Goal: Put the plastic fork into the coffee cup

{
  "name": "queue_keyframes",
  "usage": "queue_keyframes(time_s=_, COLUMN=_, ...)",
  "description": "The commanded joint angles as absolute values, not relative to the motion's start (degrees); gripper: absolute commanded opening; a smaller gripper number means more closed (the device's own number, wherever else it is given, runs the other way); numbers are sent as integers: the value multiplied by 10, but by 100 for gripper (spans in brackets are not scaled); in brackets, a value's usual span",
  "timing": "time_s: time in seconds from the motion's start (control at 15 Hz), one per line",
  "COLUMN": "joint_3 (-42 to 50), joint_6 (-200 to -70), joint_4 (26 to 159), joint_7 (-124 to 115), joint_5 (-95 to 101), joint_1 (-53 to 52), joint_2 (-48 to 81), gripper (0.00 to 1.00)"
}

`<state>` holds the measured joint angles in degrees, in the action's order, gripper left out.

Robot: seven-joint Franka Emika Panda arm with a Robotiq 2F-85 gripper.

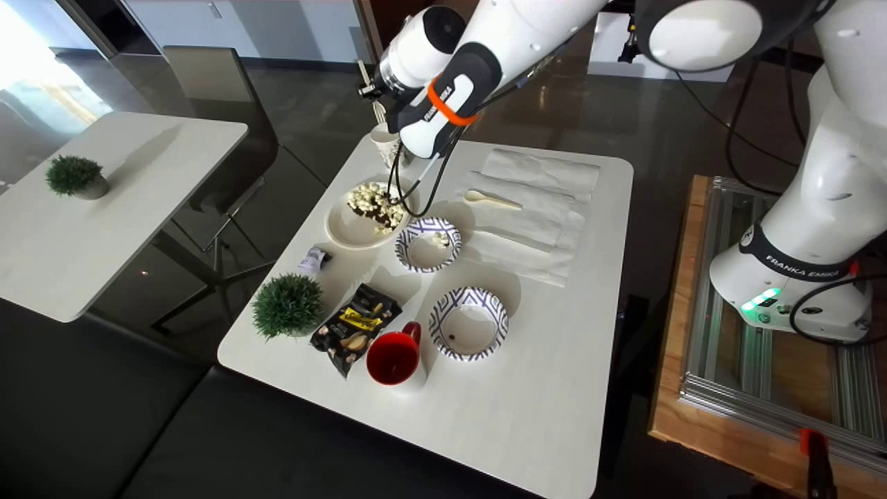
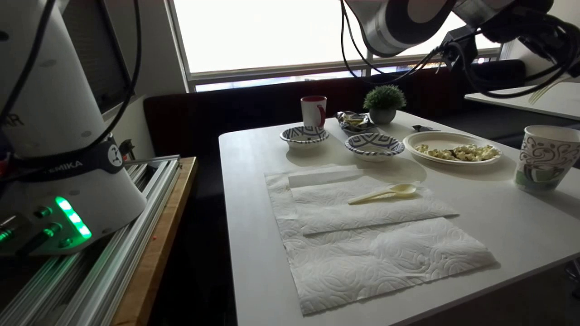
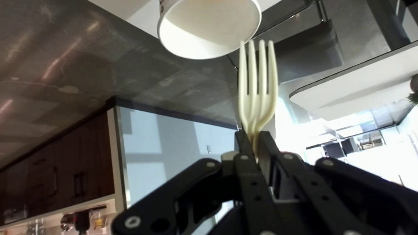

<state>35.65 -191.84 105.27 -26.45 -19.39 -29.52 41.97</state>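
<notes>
The plastic fork [image 3: 256,114] is pale cream-white. My gripper [image 3: 255,138] is shut on it just behind the tines. In an exterior view, the fork [image 1: 379,111] hangs tines down above the coffee cup [image 1: 385,143], handle up past the gripper [image 1: 370,91]. The coffee cup [image 2: 546,158] is a white paper cup with brown swirls and green, upright near the table's edge. In that view the fork's tines [image 2: 541,93] are tilted and apart from the rim, above it. In the wrist view the cup's open mouth [image 3: 209,29] is just beyond the tine tips.
A plate with popcorn [image 1: 346,229] stands beside the cup. Two patterned bowls [image 1: 428,260] [image 1: 469,346], a red-lined mug [image 1: 395,360], a snack bag [image 1: 357,326] and a plant [image 1: 287,305] stand farther off. A spoon [image 2: 385,192] lies on paper towels [image 2: 385,253].
</notes>
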Motion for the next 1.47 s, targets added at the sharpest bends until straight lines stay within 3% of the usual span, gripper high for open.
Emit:
queue_keyframes(time_s=0.0, joint_3=442, joint_6=-1892, joint_4=974, joint_7=-321, joint_5=-263, joint_1=-353, joint_2=530, gripper=3)
queue_keyframes(time_s=0.33, joint_3=517, joint_6=-1839, joint_4=944, joint_7=-380, joint_5=-303, joint_1=-390, joint_2=615, gripper=3)
queue_keyframes(time_s=1.4, joint_3=572, joint_6=-1787, joint_4=899, joint_7=-462, joint_5=-287, joint_1=-417, joint_2=705, gripper=3)
